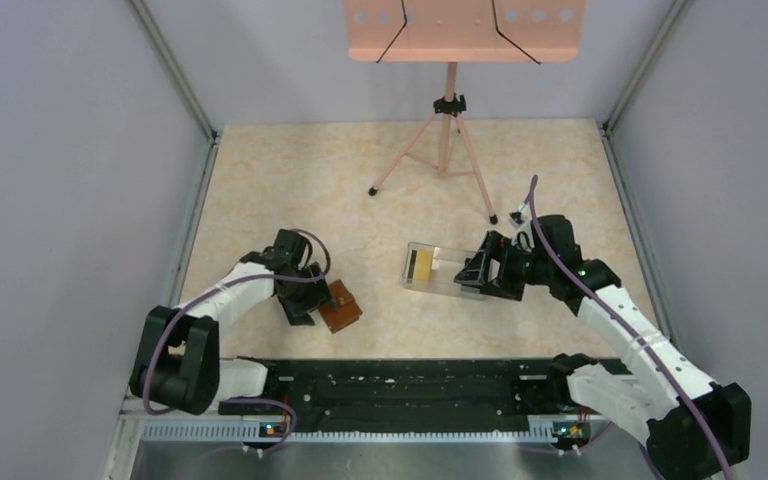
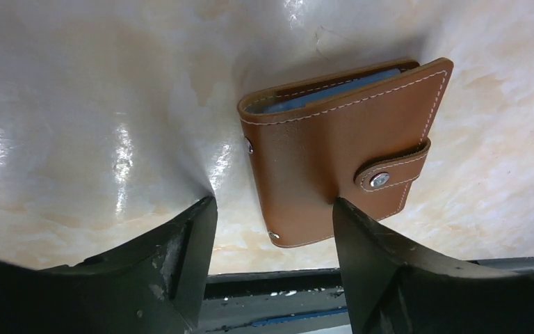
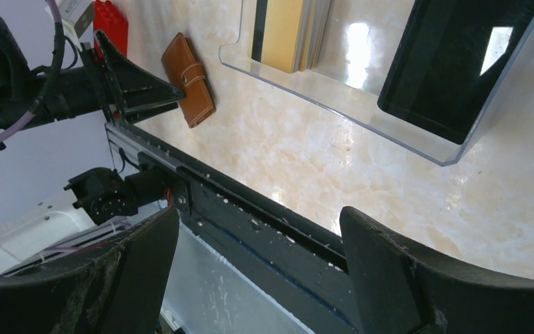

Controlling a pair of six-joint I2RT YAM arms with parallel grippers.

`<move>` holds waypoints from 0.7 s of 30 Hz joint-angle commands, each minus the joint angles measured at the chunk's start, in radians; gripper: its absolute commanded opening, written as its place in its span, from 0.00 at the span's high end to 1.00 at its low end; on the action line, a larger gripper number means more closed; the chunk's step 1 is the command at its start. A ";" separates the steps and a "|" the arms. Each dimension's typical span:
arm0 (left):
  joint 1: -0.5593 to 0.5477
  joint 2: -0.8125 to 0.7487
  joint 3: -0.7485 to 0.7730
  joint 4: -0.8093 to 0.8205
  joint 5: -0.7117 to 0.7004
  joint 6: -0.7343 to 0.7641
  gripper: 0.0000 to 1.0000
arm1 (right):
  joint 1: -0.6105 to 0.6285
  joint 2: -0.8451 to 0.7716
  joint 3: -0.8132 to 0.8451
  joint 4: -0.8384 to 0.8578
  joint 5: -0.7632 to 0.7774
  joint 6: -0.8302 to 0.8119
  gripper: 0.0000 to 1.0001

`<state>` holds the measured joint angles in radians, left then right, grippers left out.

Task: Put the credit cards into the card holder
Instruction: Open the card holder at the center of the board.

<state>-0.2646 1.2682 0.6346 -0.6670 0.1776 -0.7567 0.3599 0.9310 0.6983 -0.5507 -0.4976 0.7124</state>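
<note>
Top external: high behind the mounting rail [image 1: 400, 395], tilted down over the whole table [image 1: 300, 180]; far off.
Left wrist: close, looking down past its own fingers [image 2: 181, 257] at the card holder [image 2: 334, 160].
Right wrist: low, oblique, facing across the table toward the left gripper [image 3: 177, 95], with the clear tray [image 3: 320, 94] near.
The card holder appears in all three views.

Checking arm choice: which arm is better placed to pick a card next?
Right arm: open jaws at the clear tray holding the credit cards; left arm is over the card holder.
</note>
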 commanded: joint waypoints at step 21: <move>-0.081 -0.028 0.040 0.189 0.153 0.022 1.00 | 0.057 0.012 -0.002 0.067 -0.023 0.026 0.13</move>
<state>-0.3210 1.3491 0.6556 -0.5060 0.2752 -0.7506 0.3855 0.9390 0.6815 -0.5369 -0.5026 0.7197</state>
